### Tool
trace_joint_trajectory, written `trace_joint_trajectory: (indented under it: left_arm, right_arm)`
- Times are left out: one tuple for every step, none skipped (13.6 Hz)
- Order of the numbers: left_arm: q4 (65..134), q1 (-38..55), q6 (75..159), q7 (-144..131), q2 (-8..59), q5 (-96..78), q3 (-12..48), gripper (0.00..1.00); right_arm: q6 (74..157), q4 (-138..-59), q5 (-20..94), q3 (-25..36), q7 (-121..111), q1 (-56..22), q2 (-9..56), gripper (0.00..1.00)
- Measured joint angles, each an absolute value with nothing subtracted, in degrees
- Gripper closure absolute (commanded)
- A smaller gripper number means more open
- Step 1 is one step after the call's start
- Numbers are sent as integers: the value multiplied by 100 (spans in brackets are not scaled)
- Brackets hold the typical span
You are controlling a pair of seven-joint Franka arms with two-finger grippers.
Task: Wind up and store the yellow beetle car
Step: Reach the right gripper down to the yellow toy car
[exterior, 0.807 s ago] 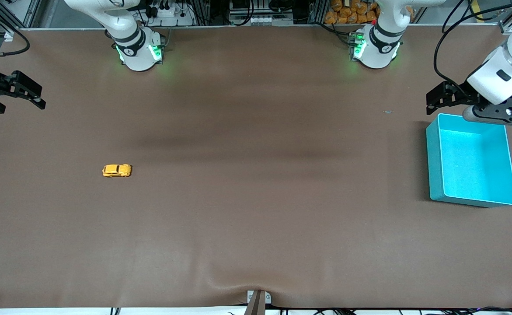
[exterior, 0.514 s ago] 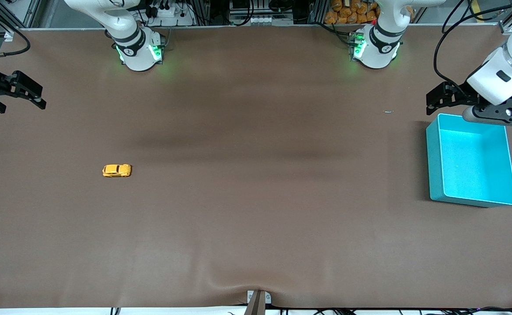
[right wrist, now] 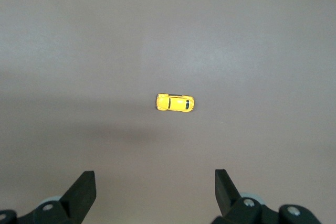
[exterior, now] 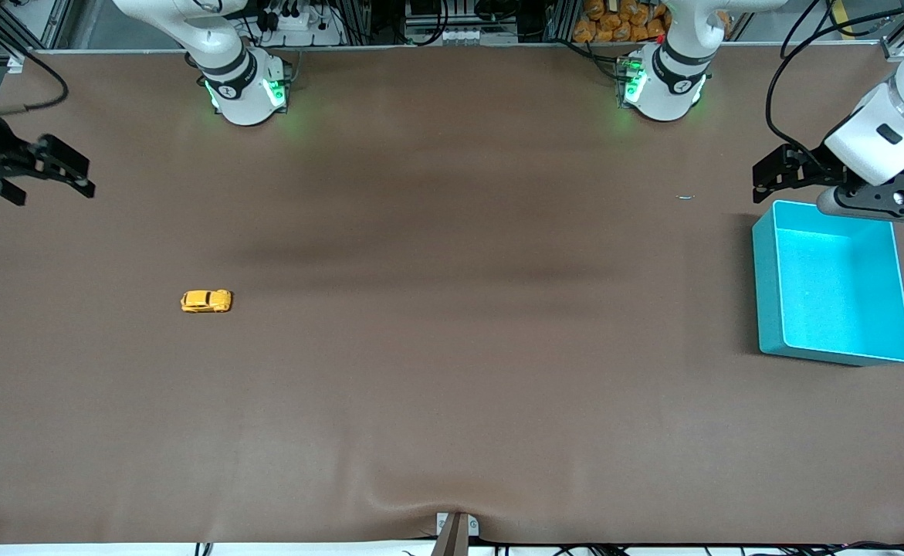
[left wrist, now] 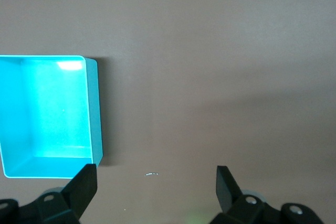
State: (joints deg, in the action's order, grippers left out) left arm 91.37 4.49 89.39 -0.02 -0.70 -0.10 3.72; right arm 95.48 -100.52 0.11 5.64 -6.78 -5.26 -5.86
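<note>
Your right pincer (exterior: 50,176), wide open, has moved a little toward the yellow beetle car (exterior: 206,301) lying untouched on the table (exterior: 452,371), while your left pincer (exterior: 795,176) waits open

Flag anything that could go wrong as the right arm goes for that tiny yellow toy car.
1. The small orange-yellow beetle-shaped toy car sits on its wheels on the brown table mat; a finger nudge could roll it away.
2. The open right gripper hangs well off it, so descent must be centred.
3. The teal plastic bin sits at the left arm's end, under the open left gripper: a long carry.
</note>
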Motion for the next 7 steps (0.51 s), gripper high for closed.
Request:
trace_joint_trajectory:
  left_arm:
    - [9115,449,8940,-2,-70,-10,371,0]
    - [9097,449,8940,-2,-69,-10,371,0]
    - [9088,450,8940,-2,-67,-10,371,0]
    - [9084,450,8940,-2,-63,-10,371,0]
    - [9080,449,8940,-2,-59,-10,371,0]
    - [9074,449,8941,-2,-55,-10,371,0]
    - [9064,448,8941,-2,-52,-10,371,0]
  right_arm:
    - [9837,-10274,11,564,-678,-531,-491,0]
    - [10209,-10572,11,564,-688,-533,-408,0]
    - [10597,-10893,11,564,-751,-535,-339,0]
    - [10981,-11213,9,564,-928,-537,-287,0]
    - [11328,-11511,7,564,-1223,-539,-230,0]
    - [11625,-11772,6,564,-1581,-540,-163,0]
    - [11900,-11994,4,563,-1945,-541,-80,0]
